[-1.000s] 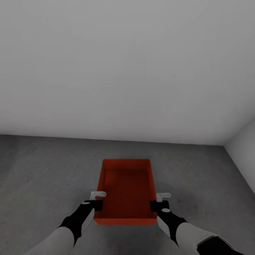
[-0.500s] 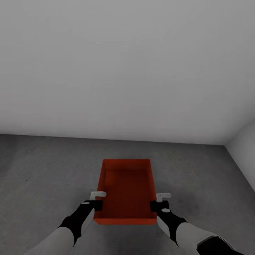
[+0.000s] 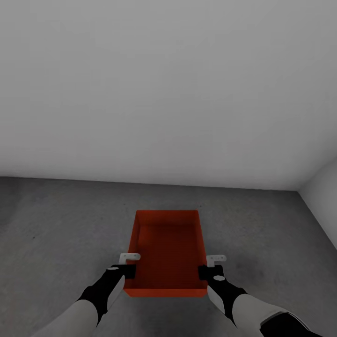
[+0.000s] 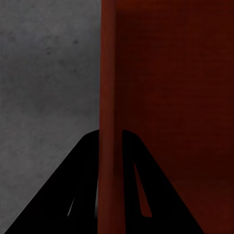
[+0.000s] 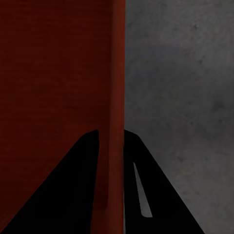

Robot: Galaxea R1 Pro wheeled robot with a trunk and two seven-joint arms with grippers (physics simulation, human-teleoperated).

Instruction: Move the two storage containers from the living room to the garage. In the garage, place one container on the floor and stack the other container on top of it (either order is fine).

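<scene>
One orange-red open-topped storage container is in front of me over the dark grey concrete floor of the garage. My left gripper is shut on its left side wall near the front corner, and my right gripper is shut on the right side wall opposite. In the left wrist view the black fingers straddle the red wall. The right wrist view shows the same grip, fingers on either side of the wall. I cannot tell whether the container rests on the floor or hangs just above it.
A plain white-grey wall stands a short way beyond the container. A second wall meets it at the right, forming a corner. Bare speckled concrete stretches to the left and right of the container.
</scene>
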